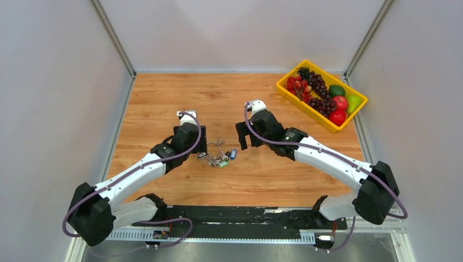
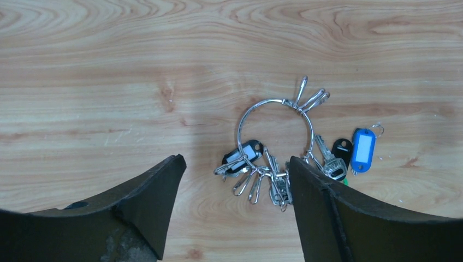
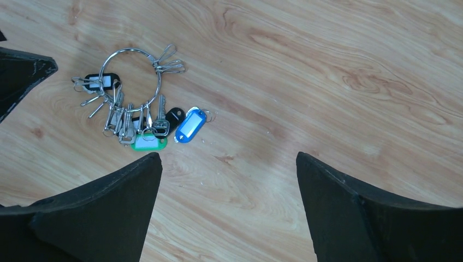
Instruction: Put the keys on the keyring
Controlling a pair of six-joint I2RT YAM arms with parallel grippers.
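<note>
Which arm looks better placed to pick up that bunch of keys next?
Probably the left. The left hand, open, hangs just left of the keyring, whose lower part shows between its fingers. The right hand, also open, sits off to one side, the keys outside its fingers.

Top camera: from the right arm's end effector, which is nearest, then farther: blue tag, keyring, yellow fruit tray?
1. Blue tag, just left of the right end effector.
2. Keyring, a little further left.
3. Yellow fruit tray, far back right corner.
</note>
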